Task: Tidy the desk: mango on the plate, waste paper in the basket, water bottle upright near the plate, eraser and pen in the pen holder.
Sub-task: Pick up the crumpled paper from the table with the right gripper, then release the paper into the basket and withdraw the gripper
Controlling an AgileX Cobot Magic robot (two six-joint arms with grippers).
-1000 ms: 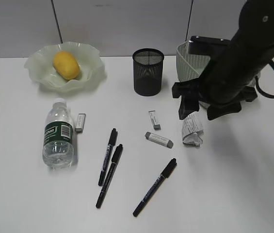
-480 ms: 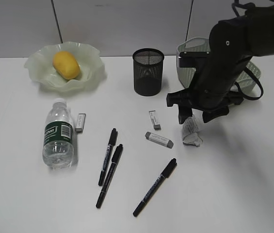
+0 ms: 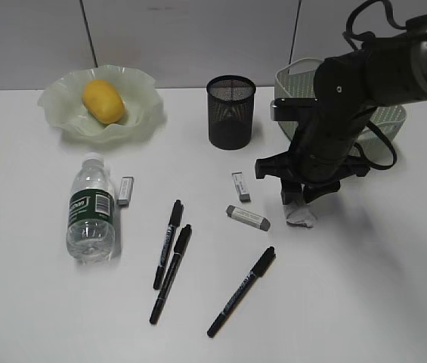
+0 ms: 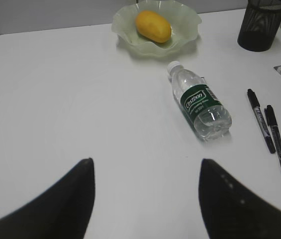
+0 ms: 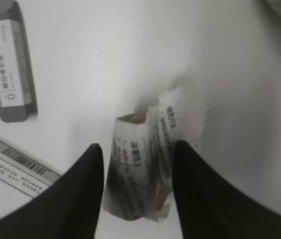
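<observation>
A crumpled white paper wad with grey print (image 5: 145, 169) lies on the plain white worktop (image 3: 379, 287), right of centre in the exterior view. The black right gripper (image 5: 138, 186) stands over it, jaws parted to a narrow gap with the wad between them; whether they touch it cannot be told. Directly behind is the pale green woven-pattern basket (image 3: 292, 94). Two grey-sleeved erasers (image 5: 8, 59) lie at the left. The left gripper (image 4: 145, 194) hangs wide open over bare worktop.

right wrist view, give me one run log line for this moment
right claw straddling crumpled white paper wad, grip unconfirmed | left claw open | yellow-orange mango in wavy green plate
</observation>
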